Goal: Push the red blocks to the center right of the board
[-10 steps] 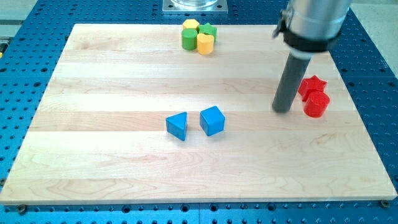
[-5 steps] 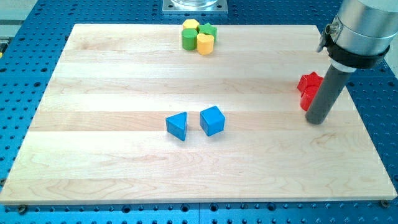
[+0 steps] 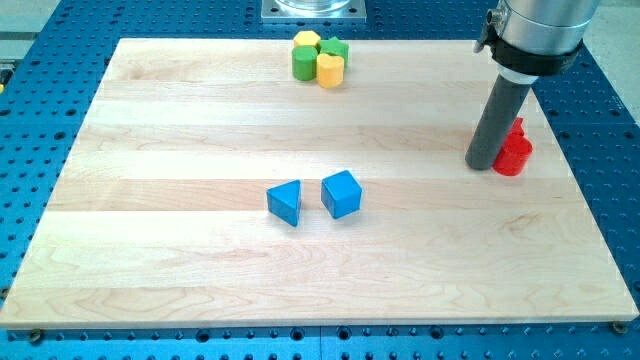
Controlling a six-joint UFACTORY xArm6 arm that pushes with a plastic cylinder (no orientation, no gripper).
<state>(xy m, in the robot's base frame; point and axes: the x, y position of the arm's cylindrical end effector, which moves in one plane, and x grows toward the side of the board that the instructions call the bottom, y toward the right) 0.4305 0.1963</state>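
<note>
Two red blocks sit together at the view's right, about mid-height on the wooden board (image 3: pixel 200 280). The red cylinder (image 3: pixel 515 157) is in front; the red star (image 3: pixel 517 127) is behind it and mostly hidden by my rod. My tip (image 3: pixel 483 165) rests on the board just left of the red cylinder, touching or nearly touching it. The dark rod rises from there toward the view's top right.
A blue triangular block (image 3: pixel 286 202) and a blue cube (image 3: pixel 341 194) lie near the board's middle. A cluster of yellow and green blocks (image 3: pixel 319 59) sits at the view's top centre. The board's right edge is close to the red blocks.
My tip swung from the left of the red blocks to in front of them, then back to their left. The red blocks ended up slightly right of and above where they were.
</note>
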